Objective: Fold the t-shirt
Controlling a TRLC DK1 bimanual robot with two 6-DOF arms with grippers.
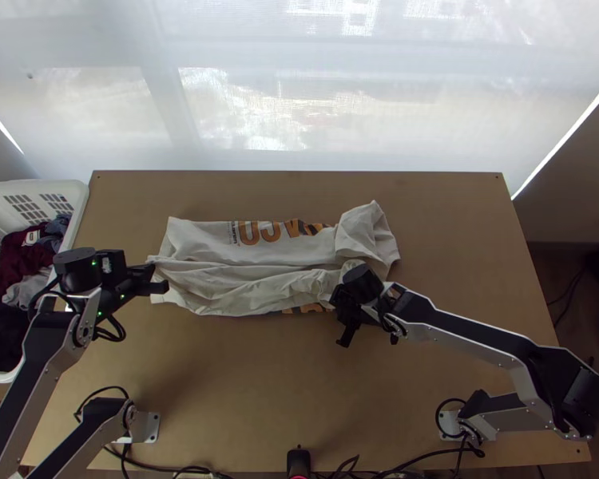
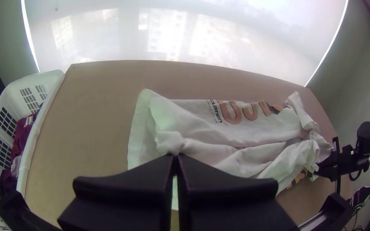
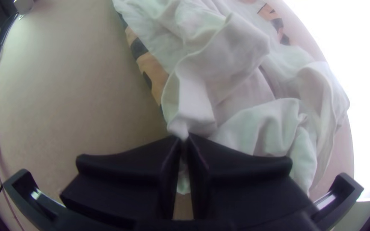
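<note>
Where the t-shirt [image 1: 275, 249] lay gathered mid-table [image 1: 243, 383], its long axis ran left–right. Left gripper [image 1: 159, 283] and right gripper [image 1: 339, 303] each pinched cloth, closed. Top view caught a laundry basket [image 1: 80, 209].

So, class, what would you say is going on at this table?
Two robot arms are folding a white t-shirt on a wooden table. The left gripper has its jaws closed on cloth at one end; the right gripper pinches the near edge towards the other end. The shirt lies in a long, partly doubled strip, wrinkled and bunched towards the right, so it isn't neatly folded yet.
</note>
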